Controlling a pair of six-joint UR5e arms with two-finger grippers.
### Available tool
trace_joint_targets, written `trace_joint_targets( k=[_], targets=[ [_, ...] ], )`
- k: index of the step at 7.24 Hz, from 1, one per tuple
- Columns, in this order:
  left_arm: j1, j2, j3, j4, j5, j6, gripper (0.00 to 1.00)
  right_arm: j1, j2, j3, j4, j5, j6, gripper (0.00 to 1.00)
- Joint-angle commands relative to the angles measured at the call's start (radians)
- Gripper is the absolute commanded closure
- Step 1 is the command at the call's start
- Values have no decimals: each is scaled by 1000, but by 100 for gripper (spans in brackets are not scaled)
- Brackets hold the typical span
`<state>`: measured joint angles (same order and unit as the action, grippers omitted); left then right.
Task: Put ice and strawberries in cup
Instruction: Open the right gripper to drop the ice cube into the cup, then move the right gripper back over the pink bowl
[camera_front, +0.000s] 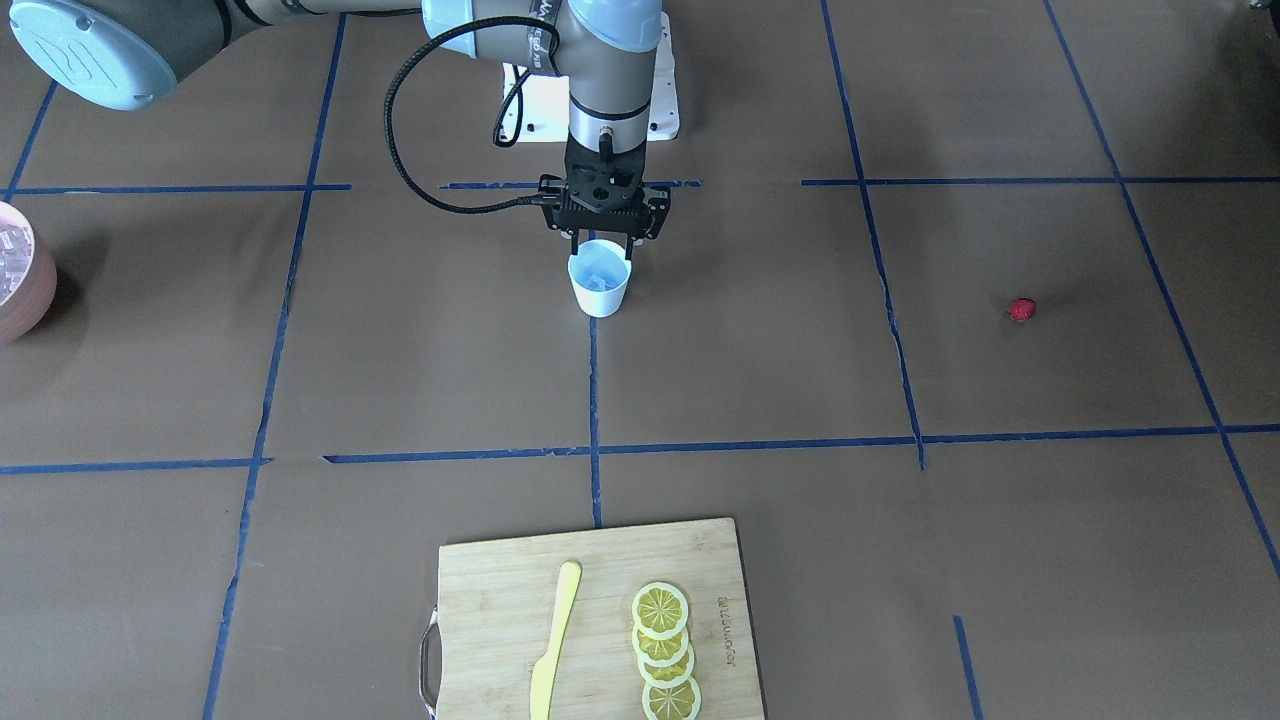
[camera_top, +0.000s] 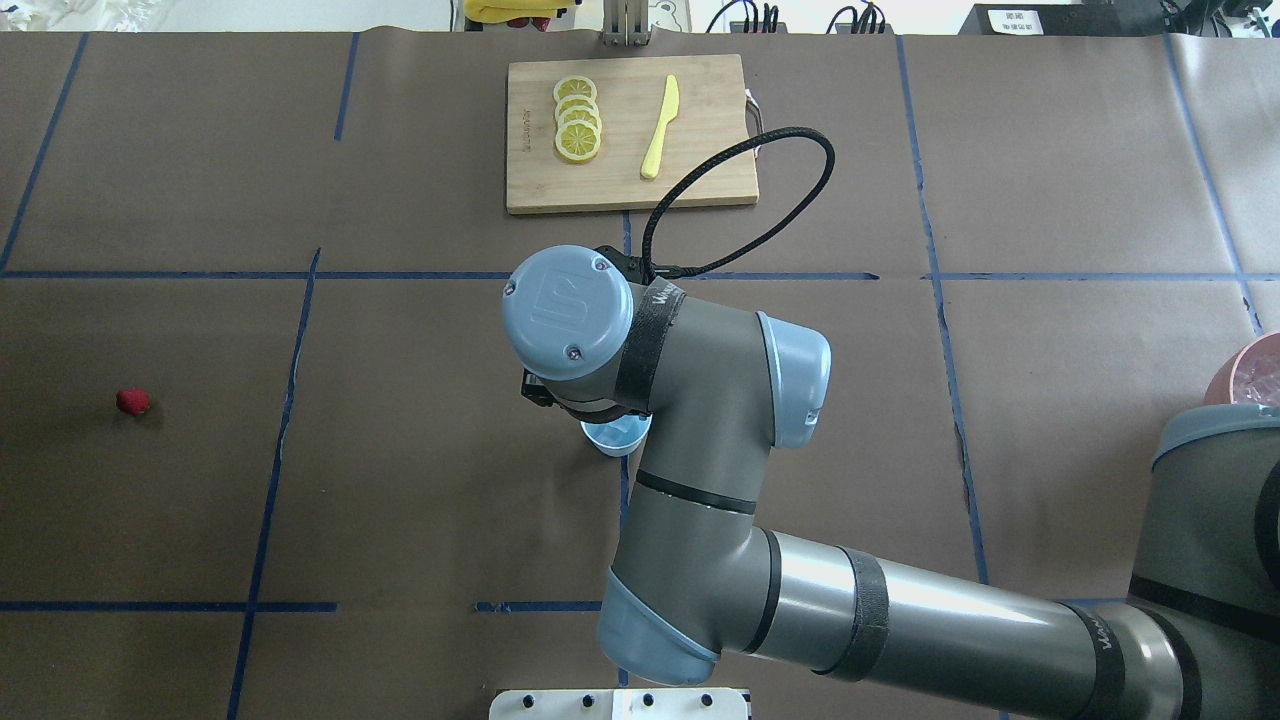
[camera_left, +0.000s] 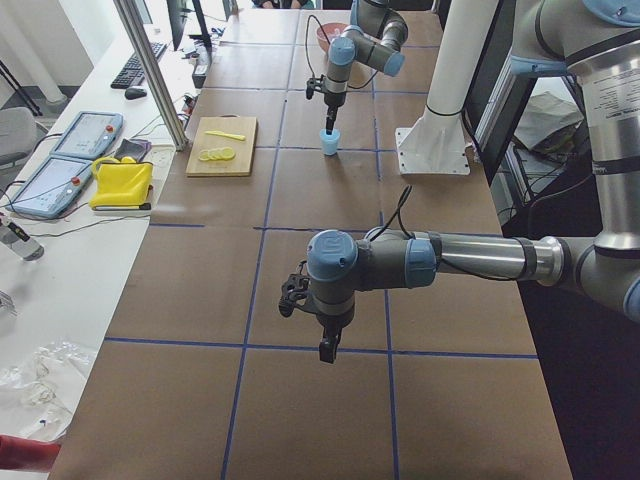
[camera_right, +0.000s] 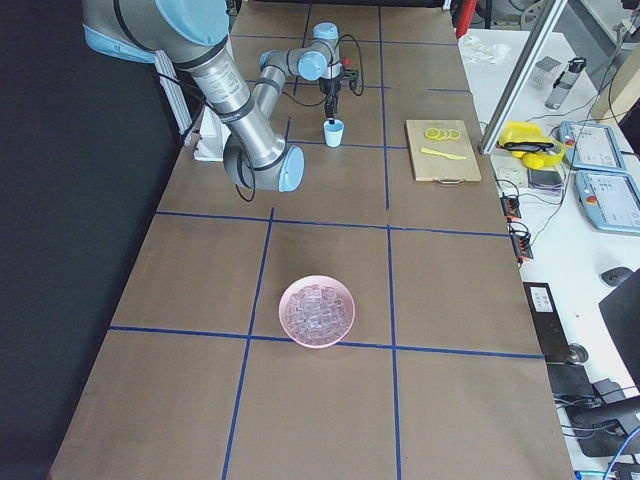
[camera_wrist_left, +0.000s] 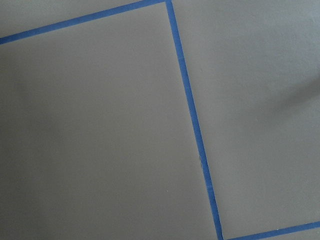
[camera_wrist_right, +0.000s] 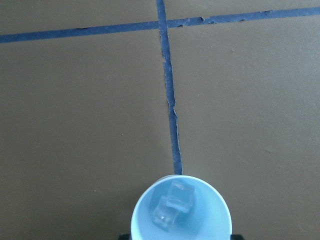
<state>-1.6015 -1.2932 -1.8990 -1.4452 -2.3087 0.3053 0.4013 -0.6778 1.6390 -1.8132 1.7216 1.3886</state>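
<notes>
While the right gripper (camera_front: 604, 243) hangs straight down over the cup (camera_front: 600, 285), its jaws stand spread and empty, one on either side of the rim. That fits, because the right wrist view looks right into the pale blue inside and finds ice (camera_wrist_right: 172, 206) lying at the bottom, two cubes as far as I can tell. So this reads as the drop-off point for the ice. The cup stands upright in the middle of the table (camera_front: 400, 350), right on a blue tape line, and I judge that a sensible spot for both arms to reach. The ice supply is the pinkish bowl (camera_right: 318, 343), heaped with cubes and parked well apart from the cup on the robot's right. The strawberry (camera_front: 1021, 309) lies alone on the table, well off to the robot's left with nothing near it, and likely a job for the other arm. The left gripper (camera_left: 325, 348) shows only in the side view, hanging over bare table, and I cannot tell how its jaws stand. Its own camera gives nothing but brown paper and tape. From overhead the right arm's wrist covers most of the cup and all of the jaws. The bowl is cut off at the frame edge in the overhead and front views. The cutting board (camera_front: 490, 600), lemon slices (camera_front: 663, 650) and yellow knife (camera_front: 555, 640) sit at the far edge, out of this play.
</notes>
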Motion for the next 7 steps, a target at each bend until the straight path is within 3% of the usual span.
trace_joint_targets(
  k=[1, 3, 5, 7],
  targets=[
    [0, 0, 0, -1, 0, 0, 0, 19, 0, 16, -1, 9, -20, 1],
    [0, 0, 0, -1, 0, 0, 0, 74, -128, 159, -3, 24, -167, 1],
    [0, 0, -2, -3, 0, 0, 0, 216, -314, 321, -3, 175, -403, 1],
    [0, 0, -2, -3, 0, 0, 0, 342, -562, 480, 3, 234, -654, 1]
  ],
)
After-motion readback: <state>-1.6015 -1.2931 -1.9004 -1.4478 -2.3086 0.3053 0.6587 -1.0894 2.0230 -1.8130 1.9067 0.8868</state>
